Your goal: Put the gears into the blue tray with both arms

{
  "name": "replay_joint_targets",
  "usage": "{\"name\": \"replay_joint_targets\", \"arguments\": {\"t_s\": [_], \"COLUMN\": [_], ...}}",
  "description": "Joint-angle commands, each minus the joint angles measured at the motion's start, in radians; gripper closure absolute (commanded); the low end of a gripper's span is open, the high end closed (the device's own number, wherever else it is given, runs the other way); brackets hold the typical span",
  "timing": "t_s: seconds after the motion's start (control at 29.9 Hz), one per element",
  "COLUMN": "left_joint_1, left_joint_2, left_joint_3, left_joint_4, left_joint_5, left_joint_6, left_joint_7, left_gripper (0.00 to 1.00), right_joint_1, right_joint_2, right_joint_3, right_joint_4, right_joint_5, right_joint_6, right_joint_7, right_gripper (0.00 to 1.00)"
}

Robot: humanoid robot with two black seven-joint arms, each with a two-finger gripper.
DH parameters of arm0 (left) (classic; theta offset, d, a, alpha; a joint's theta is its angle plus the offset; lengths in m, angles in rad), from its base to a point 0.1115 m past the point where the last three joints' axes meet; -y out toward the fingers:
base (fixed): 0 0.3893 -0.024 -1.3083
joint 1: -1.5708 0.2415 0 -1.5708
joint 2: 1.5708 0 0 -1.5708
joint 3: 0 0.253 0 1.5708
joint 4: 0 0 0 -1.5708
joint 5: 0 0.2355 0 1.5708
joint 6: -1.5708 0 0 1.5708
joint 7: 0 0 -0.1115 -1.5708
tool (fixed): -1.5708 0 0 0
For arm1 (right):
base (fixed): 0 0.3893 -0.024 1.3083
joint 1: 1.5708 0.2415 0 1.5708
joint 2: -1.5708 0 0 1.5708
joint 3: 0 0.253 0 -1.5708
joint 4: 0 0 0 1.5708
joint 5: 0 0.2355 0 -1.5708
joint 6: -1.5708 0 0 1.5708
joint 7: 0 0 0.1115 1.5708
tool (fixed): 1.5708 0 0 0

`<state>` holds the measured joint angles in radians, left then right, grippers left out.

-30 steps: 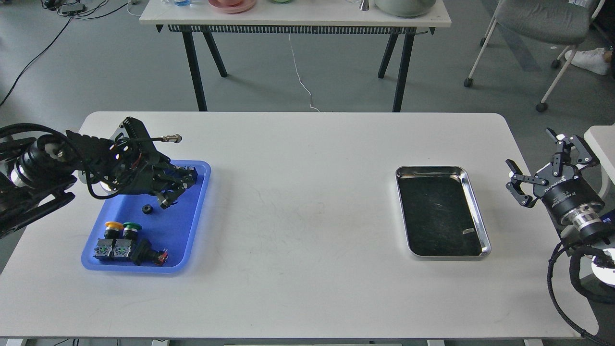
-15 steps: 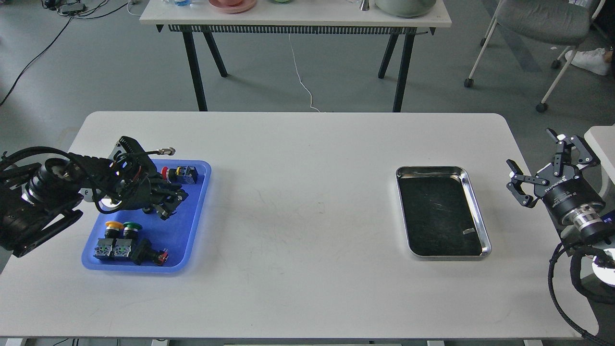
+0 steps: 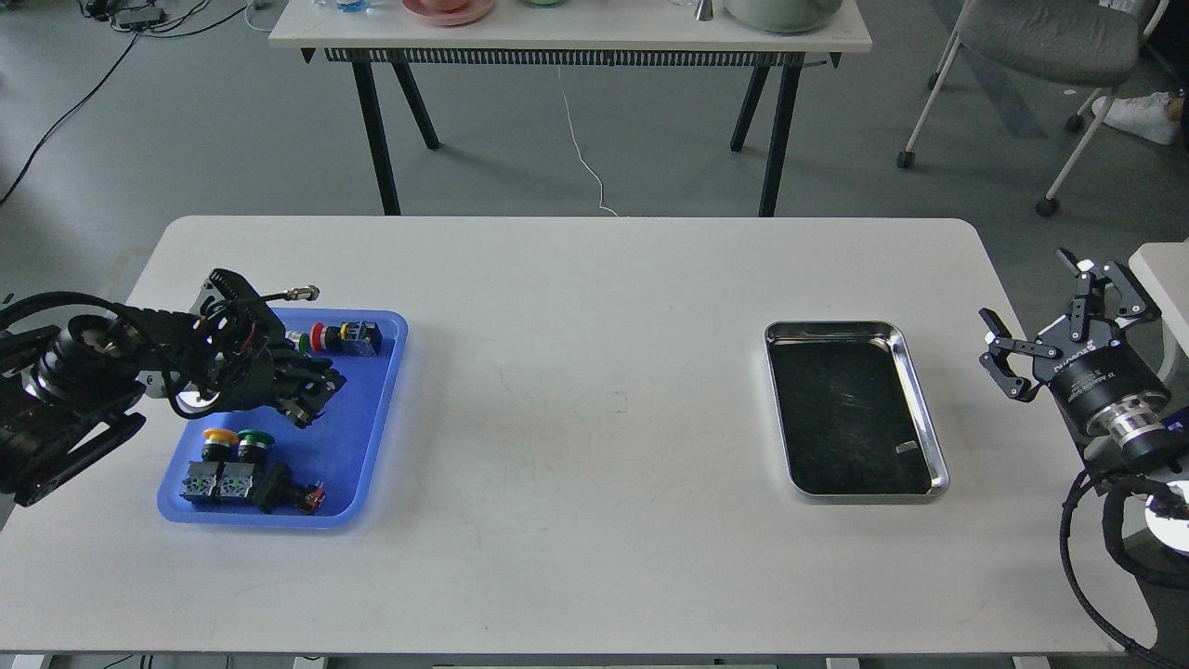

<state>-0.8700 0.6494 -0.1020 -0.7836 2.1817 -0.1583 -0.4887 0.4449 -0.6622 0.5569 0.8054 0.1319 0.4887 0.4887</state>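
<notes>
The blue tray (image 3: 364,423) lies at the table's left. My left gripper (image 3: 314,398) hovers low over the tray's upper middle, and its dark fingers look slightly apart with nothing seen between them. No gears show; the gripper hides the part of the tray floor under it. My right gripper (image 3: 1029,290) stands open and empty off the table's right edge, far from the tray.
Several push-button switches lie in the blue tray: a red-capped one (image 3: 342,336) at the top and yellow- and green-capped ones (image 3: 238,439) at the bottom left. A steel tray (image 3: 938,465) at the right holds a small silvery scrap (image 3: 904,448).
My left arm drew back leftward over the blue tray. A small black gear seen on the tray floor one second ago is now covered by the gripper. The right arm stayed still.
</notes>
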Motion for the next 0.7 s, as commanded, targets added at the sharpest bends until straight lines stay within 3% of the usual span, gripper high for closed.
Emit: {"name": "replay_joint_targets", "arguments": {"t_s": [0.0,0.03,0.07,0.17,0.33,0.53,0.67], "left_joint_1": [0.000,-0.001,0.000,-0.001,-0.001,0.066,0.175], "left_joint_2": [0.001,0.001,0.001,-0.002,-0.036,-0.096,-0.203], "left_joint_3": [-0.007,-0.013,-0.025,-0.079,-0.296,-0.435,-0.627], "left_joint_4": [0.000,0.000,0.000,-0.003,-0.077,-0.299,-0.330], "left_joint_5": [0.000,0.000,0.000,0.000,-0.044,-0.814,-1.126], "left_joint_6": [0.002,0.008,0.019,0.040,0.103,0.121,0.189], "left_joint_7": [0.000,0.000,0.000,0.000,0.000,0.000,0.000], "left_gripper": [0.19,0.05,0.00,0.00,0.00,0.00,0.00], "right_joint_1": [0.001,0.003,0.003,0.005,0.023,0.061,0.067], "right_joint_2": [0.003,0.003,0.001,0.001,0.000,0.013,0.016], "right_joint_3": [0.000,0.000,0.000,0.000,0.001,-0.006,-0.008], "right_joint_4": [0.000,0.000,0.000,0.000,0.003,0.003,0.011], "right_joint_5": [0.000,0.000,0.000,0.000,0.000,-0.005,-0.006], "right_joint_6": [0.000,0.000,0.000,0.000,0.000,0.000,0.000], "right_joint_7": [0.000,0.000,0.000,0.000,0.000,0.000,0.000], "right_gripper": [0.04,0.04,0.04,0.04,0.04,0.01,0.01]}}
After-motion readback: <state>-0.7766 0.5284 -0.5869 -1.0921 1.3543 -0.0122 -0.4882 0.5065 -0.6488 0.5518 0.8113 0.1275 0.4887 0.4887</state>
